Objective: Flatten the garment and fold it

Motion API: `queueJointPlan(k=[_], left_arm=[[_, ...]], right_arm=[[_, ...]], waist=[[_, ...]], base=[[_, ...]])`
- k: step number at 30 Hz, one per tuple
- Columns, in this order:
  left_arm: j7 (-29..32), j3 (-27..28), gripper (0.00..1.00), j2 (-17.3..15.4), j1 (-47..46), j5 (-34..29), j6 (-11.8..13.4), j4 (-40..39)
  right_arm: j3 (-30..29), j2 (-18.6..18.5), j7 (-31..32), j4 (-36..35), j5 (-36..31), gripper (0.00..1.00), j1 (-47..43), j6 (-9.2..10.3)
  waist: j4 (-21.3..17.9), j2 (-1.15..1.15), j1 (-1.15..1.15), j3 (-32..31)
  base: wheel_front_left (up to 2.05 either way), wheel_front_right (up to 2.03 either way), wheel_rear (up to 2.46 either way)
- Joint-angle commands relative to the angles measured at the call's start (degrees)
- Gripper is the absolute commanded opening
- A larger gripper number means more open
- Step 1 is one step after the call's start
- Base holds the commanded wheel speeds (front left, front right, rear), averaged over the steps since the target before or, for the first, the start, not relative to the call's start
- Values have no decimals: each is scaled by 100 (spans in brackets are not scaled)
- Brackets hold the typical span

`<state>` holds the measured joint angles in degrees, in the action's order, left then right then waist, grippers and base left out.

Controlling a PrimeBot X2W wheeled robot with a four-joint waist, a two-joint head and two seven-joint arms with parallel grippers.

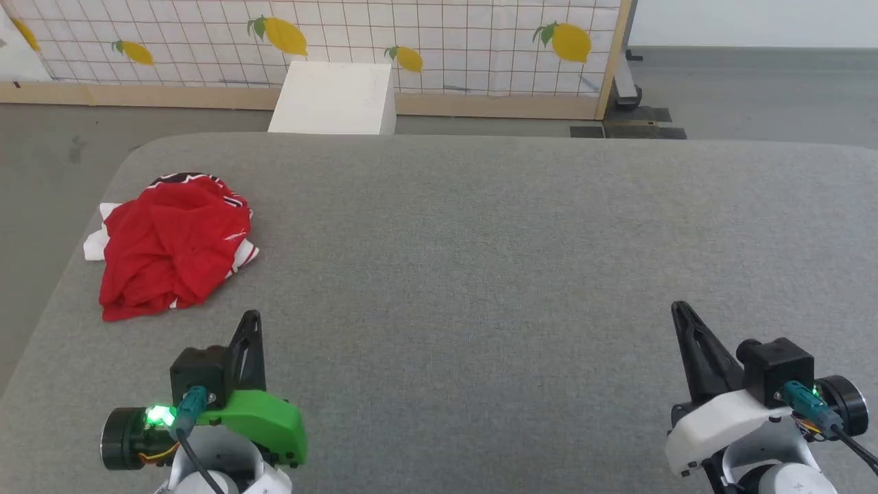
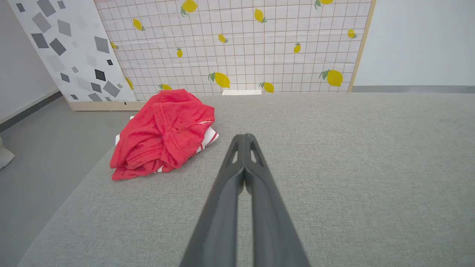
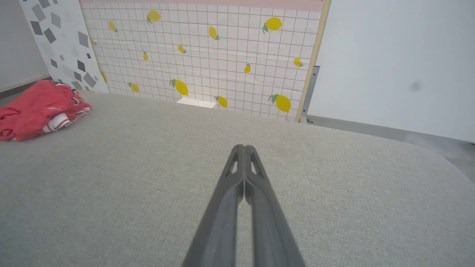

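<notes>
The garment [image 1: 168, 243] is a crumpled red heap with white sleeve cloth and red-and-white striped trim, lying at the far left of the grey padded table [image 1: 480, 240]. It also shows in the left wrist view as a red bundle [image 2: 163, 133] and at the left edge of the right wrist view [image 3: 37, 109]. My left gripper [image 1: 252, 317] is shut and empty, a short way in front of the heap and to its right. Far off at the lower right, my right gripper [image 1: 679, 309] is shut and empty too. Both pairs of fingers [image 2: 245, 139] [image 3: 244, 148] press together over bare table.
A white box [image 1: 336, 96] stands on the floor just beyond the table's far edge. Behind it runs a lemon-print grid panel [image 1: 411, 41] with a wooden frame. The table's left edge [image 1: 62, 274] lies close beside the garment, with grey floor beyond.
</notes>
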<state>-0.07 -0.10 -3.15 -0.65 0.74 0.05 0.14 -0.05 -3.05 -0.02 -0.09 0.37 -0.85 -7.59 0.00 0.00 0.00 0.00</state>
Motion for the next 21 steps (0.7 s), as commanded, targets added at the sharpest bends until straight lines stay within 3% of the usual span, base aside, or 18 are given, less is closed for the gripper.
queueJointPlan(k=[1, 21], left_arm=[[7, 10, 0, 27, 65, -74, -5, -14], [7, 10, 0, 27, 65, -74, -5, -14]], right_arm=[[5, 17, 2, 9, -37, 0, 85, 10], [5, 17, 2, 9, -37, 0, 85, 10]], waist=[[0, 0, 0, 0], [0, 0, 0, 0]], base=[[0, 0, 0], [0, 0, 0]])
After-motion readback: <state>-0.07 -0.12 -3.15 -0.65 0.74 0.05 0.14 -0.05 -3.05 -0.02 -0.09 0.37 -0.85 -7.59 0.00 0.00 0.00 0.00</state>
